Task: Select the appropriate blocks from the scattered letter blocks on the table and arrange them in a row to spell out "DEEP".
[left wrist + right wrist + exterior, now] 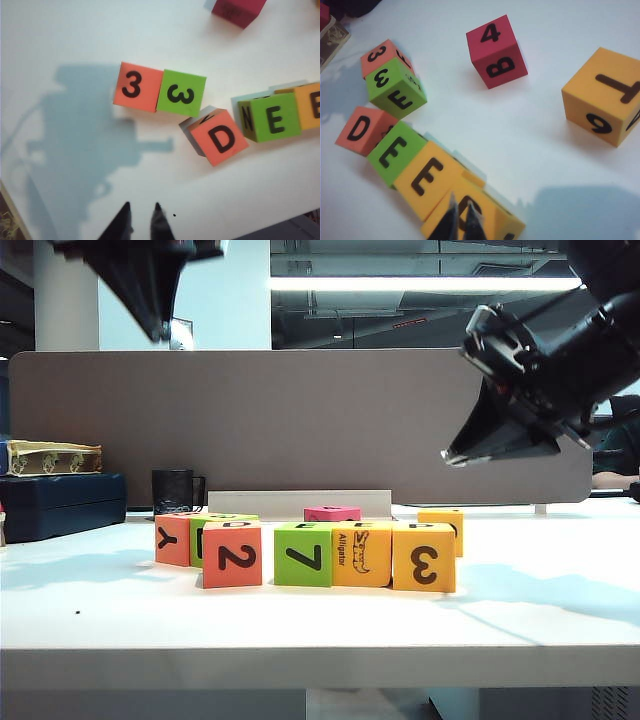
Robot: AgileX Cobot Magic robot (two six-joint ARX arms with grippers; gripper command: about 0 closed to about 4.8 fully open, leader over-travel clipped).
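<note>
Left jaws slightly open, right shut, above blocks (330, 555)

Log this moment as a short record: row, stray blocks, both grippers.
row: four blocks in line on the table: salmon D, green E, yellow E, and a fourth block showing 3 toward the front
D block: slightly askew
strays: salmon 3 touching green 3; pink B; yellow T
left gripper: slightly open, empty, above the table
right gripper: shut, empty, over the row's end
</note>
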